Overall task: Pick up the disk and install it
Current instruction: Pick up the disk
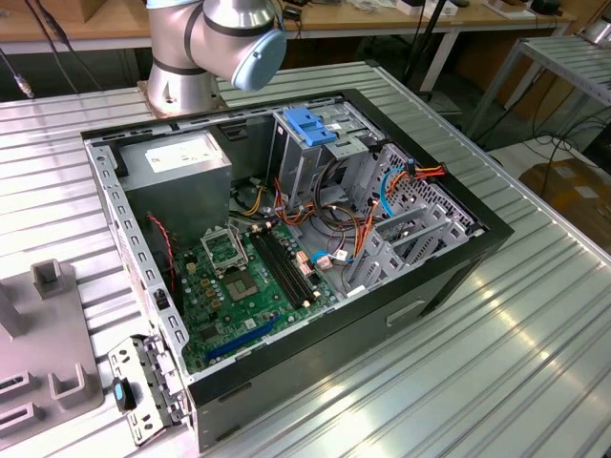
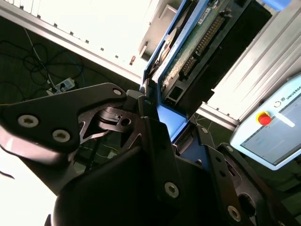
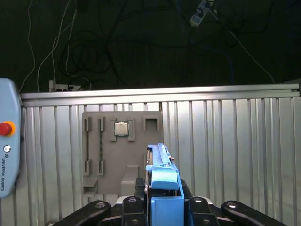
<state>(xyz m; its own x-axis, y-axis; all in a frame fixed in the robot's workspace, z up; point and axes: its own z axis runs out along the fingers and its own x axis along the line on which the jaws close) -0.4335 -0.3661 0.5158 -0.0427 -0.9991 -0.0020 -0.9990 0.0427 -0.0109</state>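
Observation:
My gripper (image 3: 164, 208) is shut on the disk (image 3: 162, 172). Its black fingers (image 3: 135, 207) clamp the bright blue carrier rail from both sides. In the second wrist view the gripper (image 2: 165, 123) holds the same disk (image 2: 197, 42) by one end, with the green circuit board and grey metal body reaching away from the fingers. The disk hangs in the air above the ribbed metal table (image 3: 225, 141). In the exterior view the open computer case (image 1: 449, 277) lies on its side on the table, with a tall metal drive cage (image 1: 301, 167) topped by a blue latch (image 1: 310, 125).
Inside the case are a green motherboard (image 1: 243, 281), a grey box with a white label (image 1: 177, 157) and loose coloured cables (image 1: 353, 224). A grey fixture plate (image 3: 122, 160) holding a chip lies below the disk. A pendant with a red button (image 3: 6, 128) sits beside it. The arm's base (image 1: 215, 38) stands behind the case.

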